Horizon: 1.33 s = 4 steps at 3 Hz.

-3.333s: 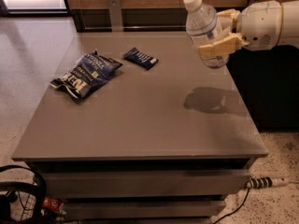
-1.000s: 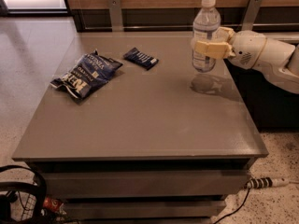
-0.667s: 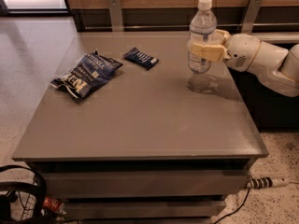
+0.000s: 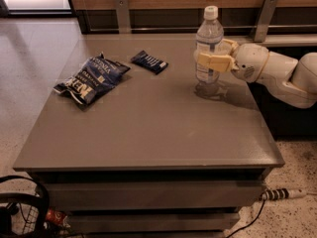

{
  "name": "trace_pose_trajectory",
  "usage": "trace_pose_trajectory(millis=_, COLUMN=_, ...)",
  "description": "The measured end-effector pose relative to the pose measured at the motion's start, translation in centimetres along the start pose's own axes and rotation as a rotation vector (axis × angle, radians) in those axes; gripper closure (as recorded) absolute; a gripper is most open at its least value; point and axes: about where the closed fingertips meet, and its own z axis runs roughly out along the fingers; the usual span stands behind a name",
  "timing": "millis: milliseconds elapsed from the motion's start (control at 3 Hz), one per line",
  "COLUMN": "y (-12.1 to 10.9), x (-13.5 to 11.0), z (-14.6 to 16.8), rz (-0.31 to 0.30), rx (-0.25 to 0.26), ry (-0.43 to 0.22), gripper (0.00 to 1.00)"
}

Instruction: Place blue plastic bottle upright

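At the far right of the grey surface (image 4: pixel 148 133), the gripper (image 4: pixel 211 54) had its jaws squeezed around the middle of the blue plastic bottle (image 4: pixel 208 33), which stood straight with its bottom about touching down, so letting go slowly and backing straight out looked best.

The end effector (image 4: pixel 208 54) clasping the blue plastic bottle (image 4: pixel 208 31) hides its label; the arm (image 4: pixel 285 73) is cropped.

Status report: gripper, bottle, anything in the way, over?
Gripper at table's right rear, shut on blue plastic bottle. Bottle upright, base on the table. Snack bag and small packet lie well left, not in the way.
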Motion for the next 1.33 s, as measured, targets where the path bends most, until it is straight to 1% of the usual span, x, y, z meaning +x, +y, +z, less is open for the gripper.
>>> trace_pose_trajectory(millis=333, y=-0.2, x=1.0, z=-0.2, rz=0.012, rx=0.008, ry=0.014, gripper=1.00)
trace_pose_trajectory(millis=1333, y=-1.4, x=3.2, z=-0.8, rz=0.020, rx=0.046, ry=-0.007, gripper=1.00)
